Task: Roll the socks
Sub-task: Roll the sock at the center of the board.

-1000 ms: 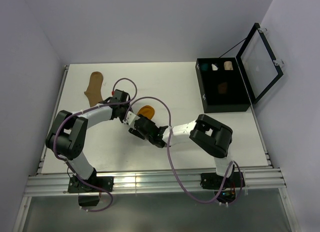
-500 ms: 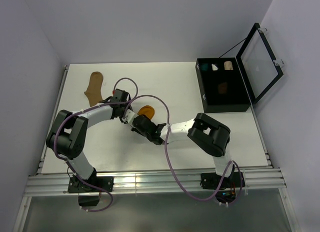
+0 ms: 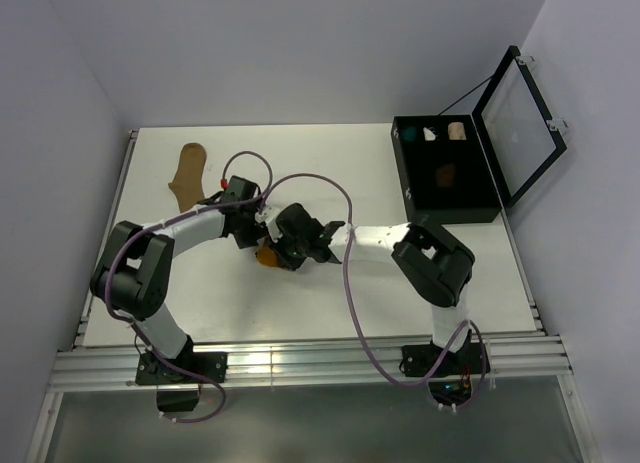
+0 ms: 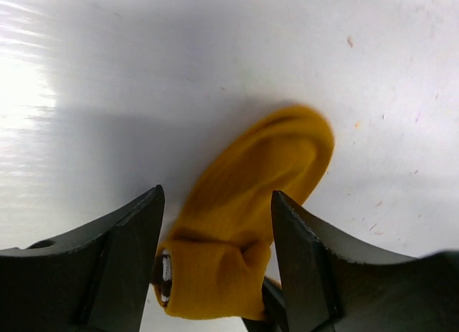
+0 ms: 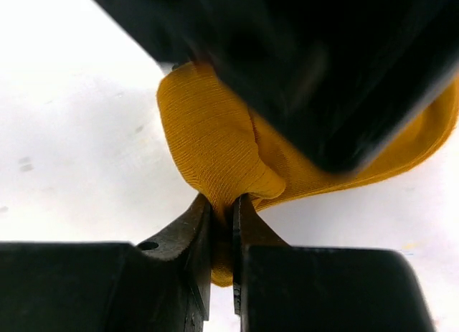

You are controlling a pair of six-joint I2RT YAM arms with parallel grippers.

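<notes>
White counter (image 3: 350, 153), mid-roll: right tool (image 5: 222, 206) pinches the mustard sock (image 4: 258, 181), left tool (image 4: 215, 206) apart astride it, likely regripping next.

No readable text, labels, brands or numbers in any view. Nothing legible on the sock (image 4: 247, 196) or the case (image 3: 447, 213); the small specks on the table (image 4: 215, 45) are just marks, not print.

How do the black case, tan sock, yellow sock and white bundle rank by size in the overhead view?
1. black case
2. tan sock
3. Unsure: the yellow sock is mostly covered, and the scrap that shows looks about like the white bundle.
</notes>
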